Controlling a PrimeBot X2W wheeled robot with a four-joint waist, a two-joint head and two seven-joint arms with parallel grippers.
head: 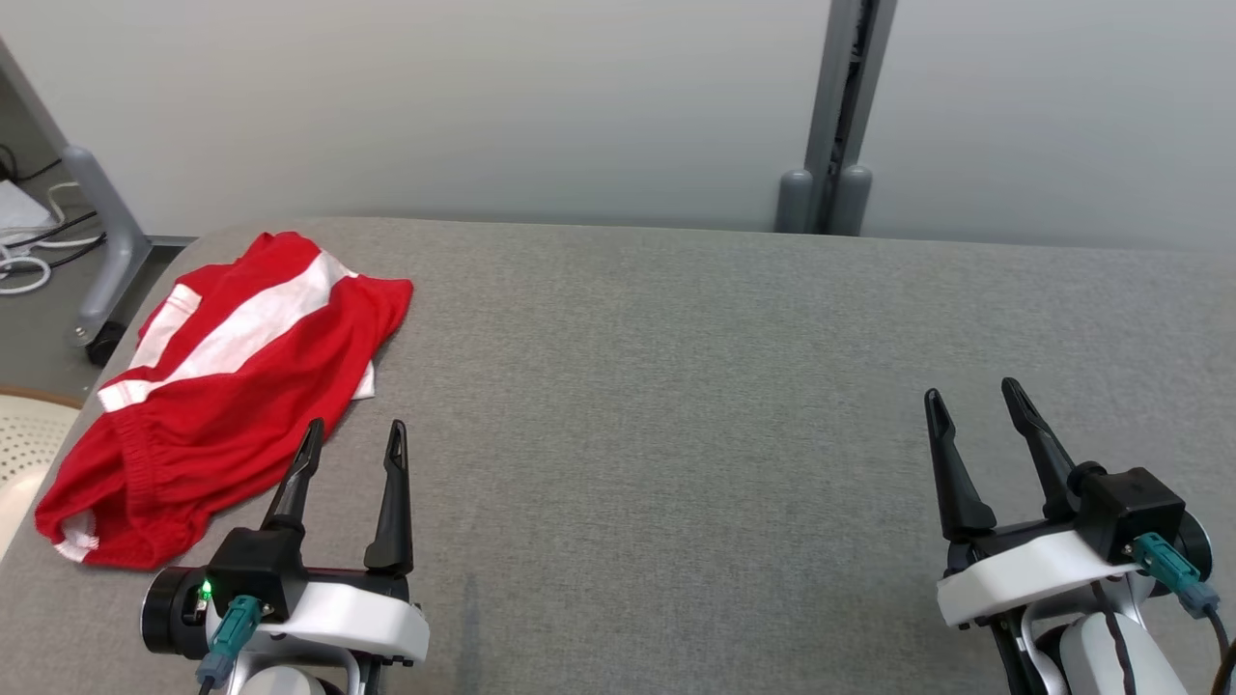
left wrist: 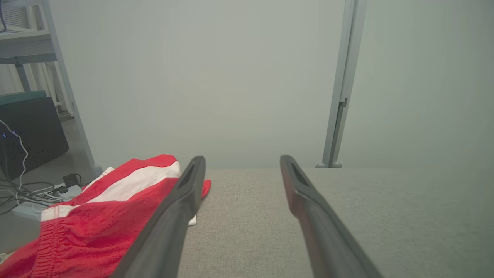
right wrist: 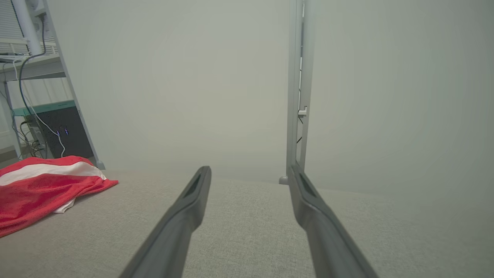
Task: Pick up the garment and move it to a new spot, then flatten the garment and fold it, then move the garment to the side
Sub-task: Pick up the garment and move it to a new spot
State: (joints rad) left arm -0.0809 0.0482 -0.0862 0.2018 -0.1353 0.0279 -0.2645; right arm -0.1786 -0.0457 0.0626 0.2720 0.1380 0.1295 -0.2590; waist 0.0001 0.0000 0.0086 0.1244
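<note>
garment point(head: 232, 386): red with white stripe, crumpled at the desk's point(head: 676, 386) left corner | left pincer point(head: 354, 430): fingers apart, empty, just beside garment | right pincer point(head: 970, 388): apart, empty, well away

Left gripper point(left wrist: 242, 166) hangs wide open over the grey table point(left wrist: 386, 216); red-and-white garment point(left wrist: 96, 216) rumpled by its left finger point(left wrist: 173, 216). Nothing held.
</note>
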